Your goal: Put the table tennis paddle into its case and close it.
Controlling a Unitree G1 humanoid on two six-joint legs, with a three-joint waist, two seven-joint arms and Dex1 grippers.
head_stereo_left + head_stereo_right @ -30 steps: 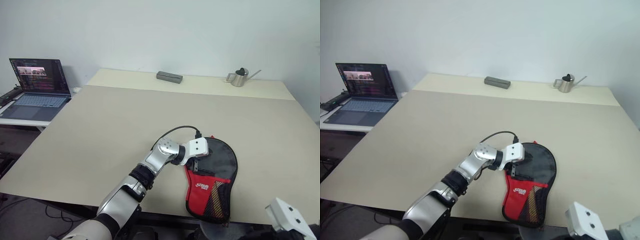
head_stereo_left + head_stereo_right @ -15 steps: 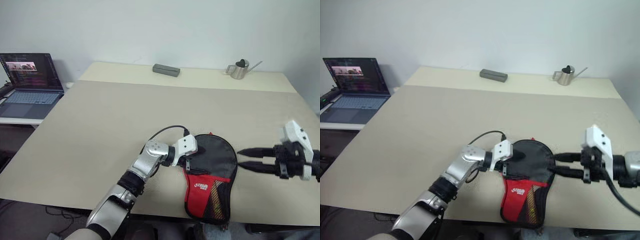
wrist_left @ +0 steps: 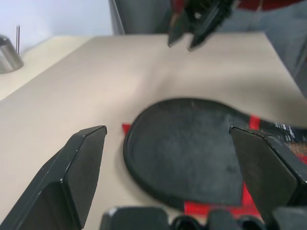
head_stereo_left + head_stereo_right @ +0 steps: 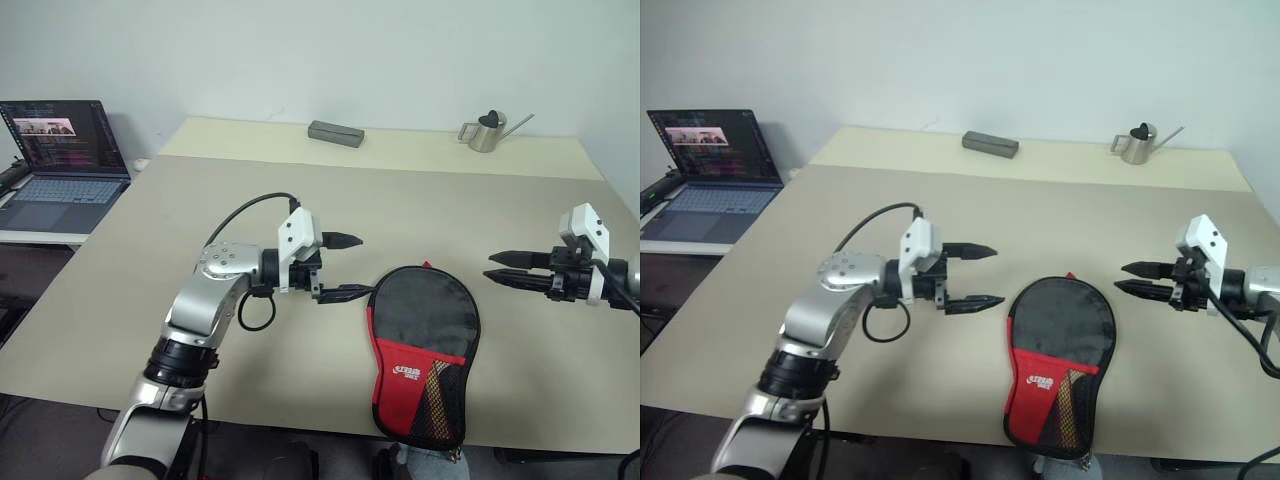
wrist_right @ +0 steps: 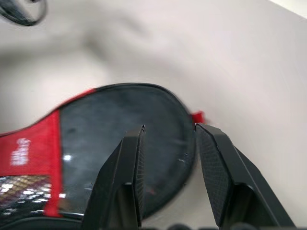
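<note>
While case [image 4: 423,350] lies flat on table [image 4: 200,240], left gripper [image 4: 345,266] spread wide, right gripper [image 4: 506,268] parted, both empty.

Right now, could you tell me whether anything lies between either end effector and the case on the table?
Nothing visible does. The case lies flat on the table, with bare tabletop between it and the open left end effector, and likewise between it and the right end effector.

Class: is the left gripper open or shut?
Open. The left gripper has its two black fingers spread wide apart, holding nothing, beside the case.
</note>
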